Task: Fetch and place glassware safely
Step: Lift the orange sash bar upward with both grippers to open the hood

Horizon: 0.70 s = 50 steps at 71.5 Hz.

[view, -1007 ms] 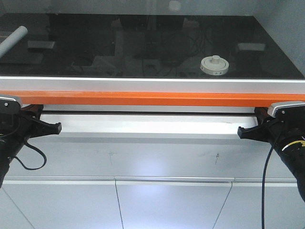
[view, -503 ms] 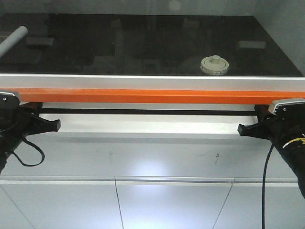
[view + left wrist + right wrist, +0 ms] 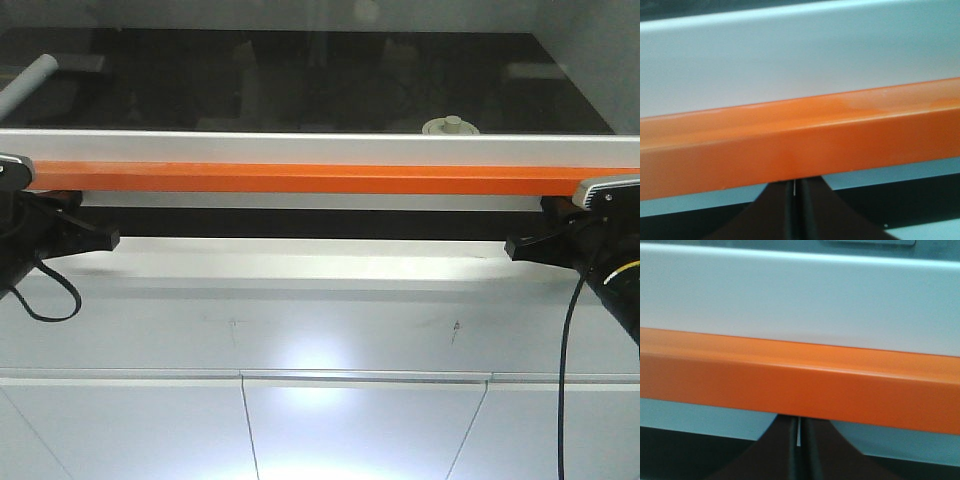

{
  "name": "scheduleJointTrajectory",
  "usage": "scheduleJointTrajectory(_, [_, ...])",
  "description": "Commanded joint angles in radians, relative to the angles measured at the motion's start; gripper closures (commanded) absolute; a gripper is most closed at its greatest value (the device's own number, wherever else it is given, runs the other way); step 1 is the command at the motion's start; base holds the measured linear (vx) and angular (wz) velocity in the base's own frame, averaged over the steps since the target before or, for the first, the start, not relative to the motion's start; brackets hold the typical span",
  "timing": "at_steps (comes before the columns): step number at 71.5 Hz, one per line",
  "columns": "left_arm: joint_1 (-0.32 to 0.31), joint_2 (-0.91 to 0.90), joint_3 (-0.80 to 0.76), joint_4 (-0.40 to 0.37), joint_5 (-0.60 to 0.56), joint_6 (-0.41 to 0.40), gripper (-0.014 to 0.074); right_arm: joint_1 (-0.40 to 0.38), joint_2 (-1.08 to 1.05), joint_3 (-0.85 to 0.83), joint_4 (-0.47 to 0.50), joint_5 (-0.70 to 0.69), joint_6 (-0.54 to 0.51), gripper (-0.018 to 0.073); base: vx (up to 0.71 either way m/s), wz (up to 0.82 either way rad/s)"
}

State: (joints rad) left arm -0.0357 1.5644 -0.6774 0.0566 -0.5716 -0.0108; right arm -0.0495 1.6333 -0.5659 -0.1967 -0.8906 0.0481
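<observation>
Only the top of the glassware (image 3: 451, 126) shows in the front view: its cream-white lid and knob peek over a silver rail (image 3: 300, 148), and the glass body is hidden. Below that rail runs an orange bar (image 3: 300, 178). My left gripper (image 3: 108, 241) sits under the bar's left end and my right gripper (image 3: 512, 247) under its right end. In the wrist views the left gripper (image 3: 796, 187) and the right gripper (image 3: 798, 432) are both shut with only a hairline slit, their tips right against the bar's (image 3: 790, 145) lower edge.
A dark glossy surface (image 3: 250, 80) lies behind the rail, with a grey cylinder (image 3: 25, 85) at its far left. White cabinet fronts (image 3: 350, 420) fill the lower half, with a white ledge (image 3: 300, 265) between the grippers.
The orange bar and silver rail have risen in the view, and both grippers rose with them. The rail now covers most of the glassware's lid.
</observation>
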Motion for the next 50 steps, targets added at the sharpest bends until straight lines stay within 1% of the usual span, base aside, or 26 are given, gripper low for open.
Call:
scheduleJointTrajectory(1, [0.000,-0.106,-0.083,0.002,-0.294,0.000,0.0603,-0.005,-0.079,-0.065,0.007,-0.168,0.012,0.0560,0.00,0.00])
scheduleJointTrajectory(14, [0.000,-0.156,-0.100,0.002,-0.274,-0.001,0.0603,-0.005,-0.121,-0.079,0.007,-0.150,0.018,0.0560,0.00,0.00])
scheduleJointTrajectory(35, [0.000,-0.225,-0.173,0.002,-0.190,-0.002,0.0603,-0.005,-0.202,-0.126,0.007,-0.073,0.021,0.0560,0.00,0.00])
scheduleJointTrajectory(50, [0.000,-0.264,-0.243,0.002,-0.105,-0.002,0.0603,-0.005,-0.261,-0.165,0.005,-0.013,0.022,0.0560,0.00,0.00])
